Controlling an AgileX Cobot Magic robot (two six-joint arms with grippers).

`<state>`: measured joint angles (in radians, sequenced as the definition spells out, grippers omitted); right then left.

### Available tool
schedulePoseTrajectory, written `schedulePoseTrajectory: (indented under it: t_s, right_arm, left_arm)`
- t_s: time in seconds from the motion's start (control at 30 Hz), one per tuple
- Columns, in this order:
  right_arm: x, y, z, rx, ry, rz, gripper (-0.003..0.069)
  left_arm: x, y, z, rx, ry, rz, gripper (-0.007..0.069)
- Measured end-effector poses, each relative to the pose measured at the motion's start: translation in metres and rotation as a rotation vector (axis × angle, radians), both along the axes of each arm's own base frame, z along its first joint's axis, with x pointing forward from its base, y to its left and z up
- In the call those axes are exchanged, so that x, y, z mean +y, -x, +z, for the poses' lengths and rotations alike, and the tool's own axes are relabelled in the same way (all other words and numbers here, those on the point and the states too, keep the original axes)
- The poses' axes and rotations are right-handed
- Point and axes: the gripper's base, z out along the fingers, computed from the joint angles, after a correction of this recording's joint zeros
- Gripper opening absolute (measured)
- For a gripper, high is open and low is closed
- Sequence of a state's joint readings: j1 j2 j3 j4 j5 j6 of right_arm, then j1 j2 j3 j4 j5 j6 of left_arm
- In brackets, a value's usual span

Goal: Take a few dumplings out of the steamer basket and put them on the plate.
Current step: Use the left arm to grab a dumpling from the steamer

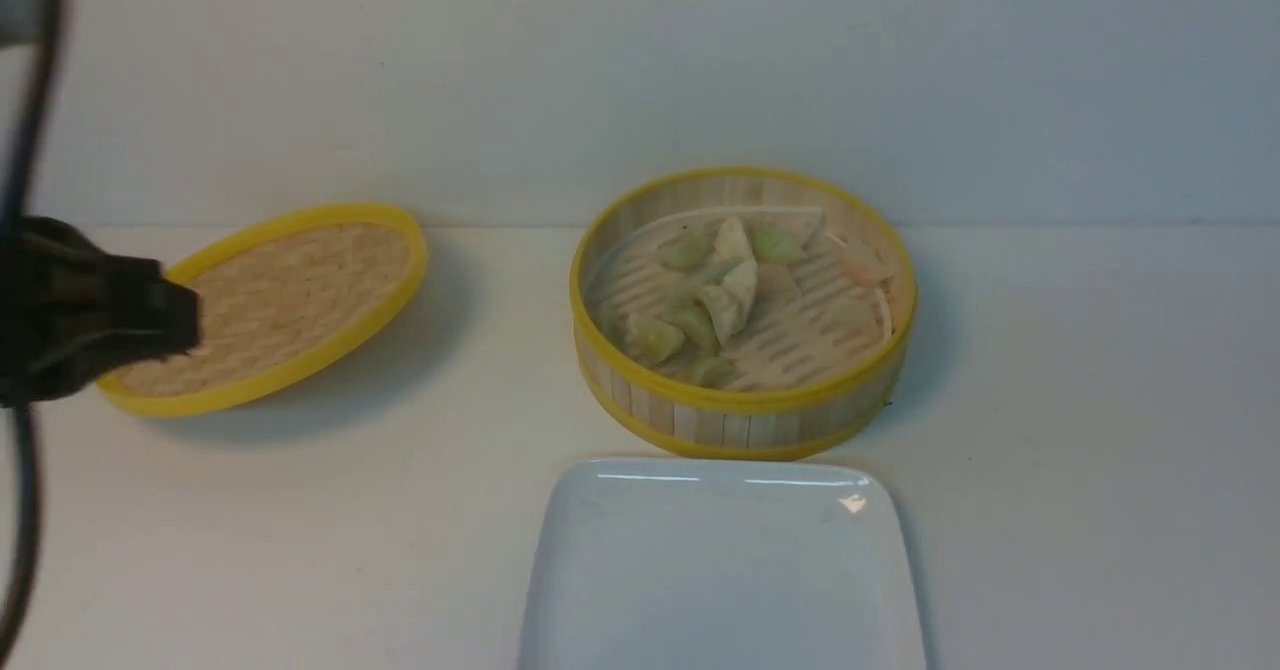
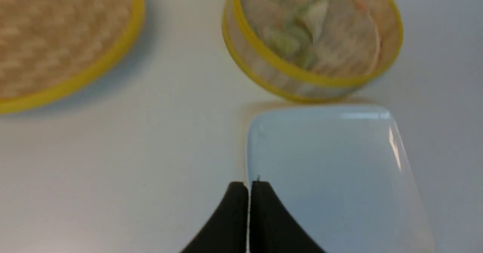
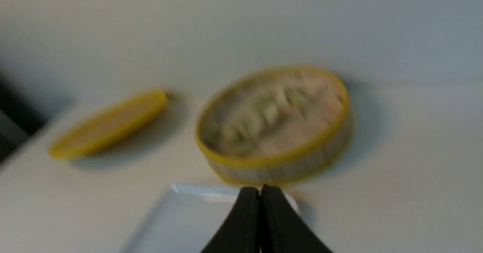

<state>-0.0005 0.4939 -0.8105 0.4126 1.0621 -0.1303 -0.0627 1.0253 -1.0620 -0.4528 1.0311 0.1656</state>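
The steamer basket (image 1: 742, 408) stands uncovered mid-table, with several pale white, green and pinkish dumplings (image 1: 735, 290) inside. Just in front of it lies the white plate (image 1: 720, 570), with nothing on it. In the left wrist view my left gripper (image 2: 249, 185) is shut and holds nothing; it hangs high, well to the left of the plate (image 2: 332, 177), short of the basket (image 2: 302, 80). In the right wrist view, which is blurred, my right gripper (image 3: 259, 189) is also shut and holds nothing, above the plate (image 3: 181, 219) and short of the basket (image 3: 279, 166).
The flat woven lid (image 1: 270, 305) with a yellow rim lies tilted at the left of the table, and the dark bulk of my left arm (image 1: 90, 310) covers part of its left edge. A pale wall runs close behind the basket.
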Motion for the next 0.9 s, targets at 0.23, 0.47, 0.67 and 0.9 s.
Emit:
schedulePoseTrajectory:
  t_s: [0.23, 0.47, 0.67, 0.9]
  right_arm:
    - [-0.016, -0.039, -0.011, 0.329, 0.213, -0.049, -0.0015]
    - [-0.010, -0.043, -0.012, 0.355, 0.157, -0.020, -0.0015]
    - [-0.007, -0.043, -0.012, 0.356, 0.121, -0.006, -0.0015]
    - [-0.006, -0.043, -0.011, 0.357, 0.110, -0.002, -0.0015]
  left_arm:
    - [-0.036, -0.063, -0.037, 0.082, -0.049, -0.200, -0.0006]
    - [-0.113, -0.125, -0.045, 0.044, -0.101, -0.390, -0.0006]
    - [-0.164, -0.176, -0.076, 0.045, -0.223, -0.500, -0.0002]
    - [-0.195, -0.218, -0.130, 0.040, -0.398, -0.551, 0.0149]
